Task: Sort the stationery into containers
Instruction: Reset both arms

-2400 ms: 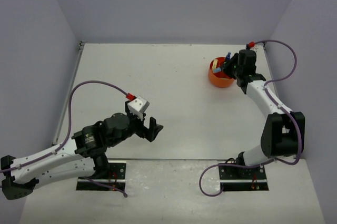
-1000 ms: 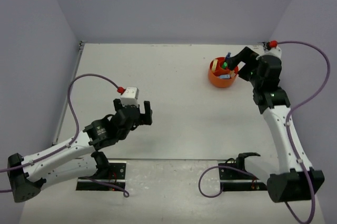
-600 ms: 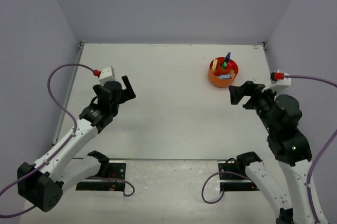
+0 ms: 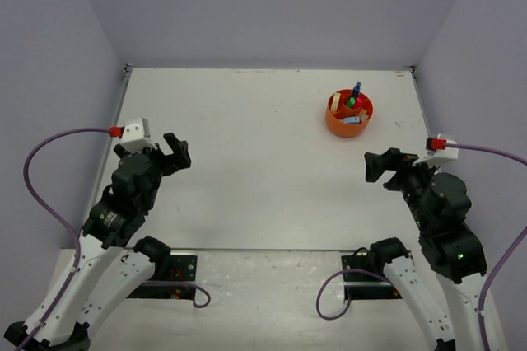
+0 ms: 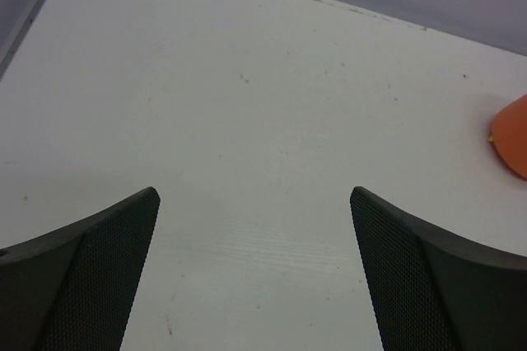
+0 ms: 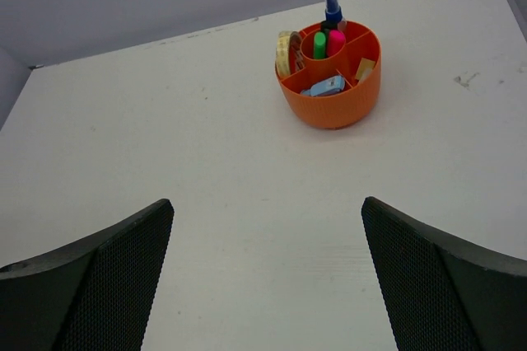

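The right gripper [image 4: 379, 166] has drawn back from the orange tub [image 4: 349, 126] at the far right. It hangs released and empty, as does the left gripper [image 4: 174, 150]. No stationery lies loose on the counter [image 4: 247, 137], so sorting looks finished. The right wrist view shows the tape ring [image 6: 286, 53], highlighters [image 6: 319, 44] and blue clip [image 6: 328, 86] in separate compartments. The left wrist view catches only the tub's edge.

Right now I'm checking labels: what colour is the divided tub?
The tub is orange, shown best in the right wrist view.
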